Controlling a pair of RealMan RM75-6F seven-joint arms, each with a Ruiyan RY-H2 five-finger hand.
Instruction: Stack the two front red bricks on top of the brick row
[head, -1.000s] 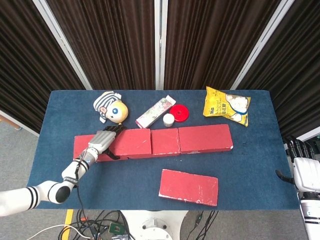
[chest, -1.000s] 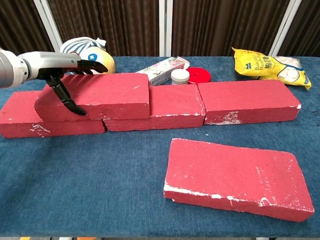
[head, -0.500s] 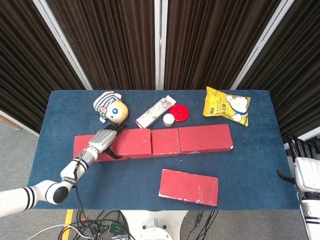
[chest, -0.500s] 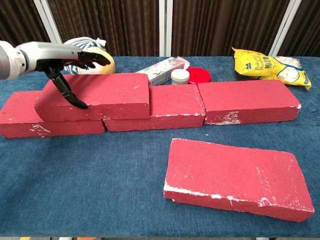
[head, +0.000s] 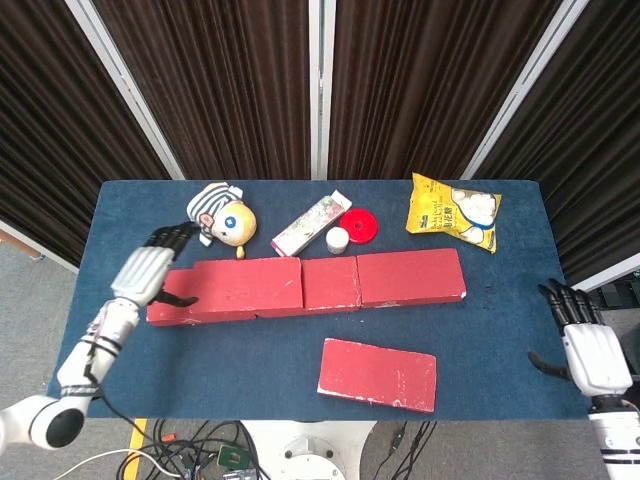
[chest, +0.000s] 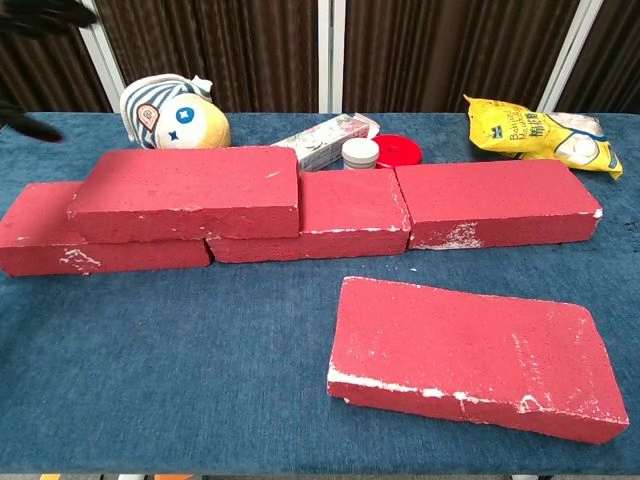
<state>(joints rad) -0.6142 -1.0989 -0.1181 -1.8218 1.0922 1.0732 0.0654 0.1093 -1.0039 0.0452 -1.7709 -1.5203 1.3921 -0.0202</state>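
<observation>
One red brick (chest: 188, 192) lies stacked, chalk-scuffed.

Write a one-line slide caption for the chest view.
One red brick stacked on the brick row; second brick lies flat in front.

The bench (chest: 150, 400) wears a matt blue cloth with a fine, carpet-like nap. The front red brick (chest: 470, 355) looks rough and chalky, with white scuffs along chipped edges, as does the brick row (chest: 330, 215). The yellow snack bag (chest: 540, 130) is glossy plastic; the striped doll (chest: 170, 112) looks like soft plush.
</observation>
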